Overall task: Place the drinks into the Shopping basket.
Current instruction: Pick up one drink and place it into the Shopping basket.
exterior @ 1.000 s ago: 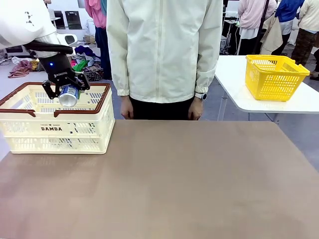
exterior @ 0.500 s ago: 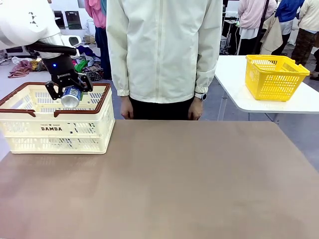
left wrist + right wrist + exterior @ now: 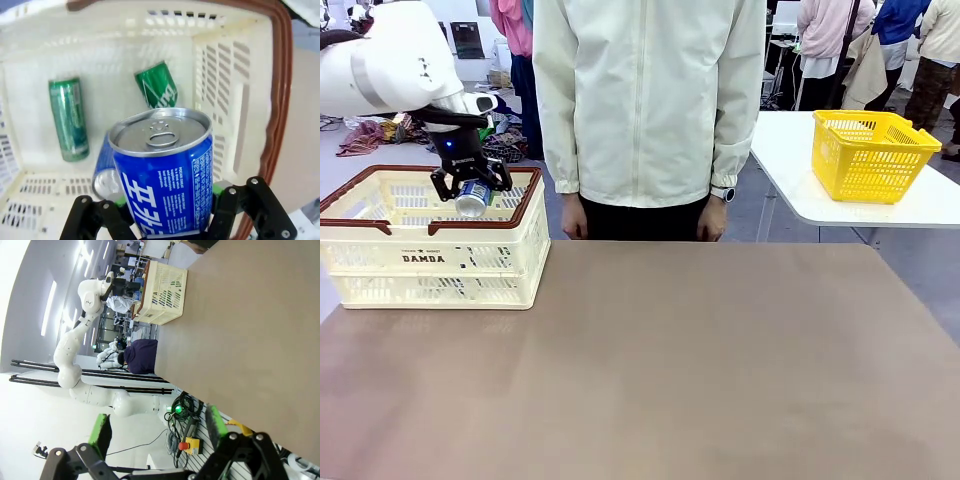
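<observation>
We see the left gripper [image 3: 472, 187] clamped on a blue can [image 3: 162, 170], holding it above the open top of the cream Shopping basket [image 3: 430, 262] at the table's [image 3: 650, 360] left far corner. Inside the basket lie two green cans [image 3: 69, 117] and another blue can [image 3: 103, 175]. The right gripper [image 3: 160, 432] hangs with fingers apart beyond the table edge. A person [image 3: 650, 110] stands at the far side.
</observation>
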### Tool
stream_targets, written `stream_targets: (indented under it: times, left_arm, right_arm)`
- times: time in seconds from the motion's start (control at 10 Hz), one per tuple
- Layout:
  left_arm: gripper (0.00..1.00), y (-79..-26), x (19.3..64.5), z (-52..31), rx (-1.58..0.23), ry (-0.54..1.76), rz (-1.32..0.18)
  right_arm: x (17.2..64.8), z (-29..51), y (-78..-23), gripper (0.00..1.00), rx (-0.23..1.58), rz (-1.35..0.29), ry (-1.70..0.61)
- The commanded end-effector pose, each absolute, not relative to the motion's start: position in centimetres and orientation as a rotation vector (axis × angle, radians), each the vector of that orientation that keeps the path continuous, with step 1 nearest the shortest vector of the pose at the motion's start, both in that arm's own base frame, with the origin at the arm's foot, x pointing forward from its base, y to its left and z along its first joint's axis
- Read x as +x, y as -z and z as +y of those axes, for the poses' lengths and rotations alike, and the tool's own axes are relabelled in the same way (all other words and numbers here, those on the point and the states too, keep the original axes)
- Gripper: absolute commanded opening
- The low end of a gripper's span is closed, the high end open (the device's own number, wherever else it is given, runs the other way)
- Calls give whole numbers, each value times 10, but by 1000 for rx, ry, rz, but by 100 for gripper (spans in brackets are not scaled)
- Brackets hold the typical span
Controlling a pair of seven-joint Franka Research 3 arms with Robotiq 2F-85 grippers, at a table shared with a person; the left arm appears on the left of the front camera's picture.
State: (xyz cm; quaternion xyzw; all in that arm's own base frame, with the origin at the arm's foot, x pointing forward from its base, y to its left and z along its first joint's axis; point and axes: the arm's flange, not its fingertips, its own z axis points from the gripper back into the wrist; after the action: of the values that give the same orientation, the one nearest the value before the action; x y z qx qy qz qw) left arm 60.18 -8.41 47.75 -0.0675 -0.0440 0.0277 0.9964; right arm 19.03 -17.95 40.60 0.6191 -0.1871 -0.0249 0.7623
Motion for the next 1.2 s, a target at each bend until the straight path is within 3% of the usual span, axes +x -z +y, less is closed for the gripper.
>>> stream_targets:
  times: [0.0,1.1]
  left_arm:
    - [0,-486,606,-79,-146,-20,-97]
    - [0,-406,626,-81,-102,-8,-16]
  right_arm:
    - [192,-179,-412,100,1360,-417,62]
    - [192,-179,-412,100,1360,-417,62]
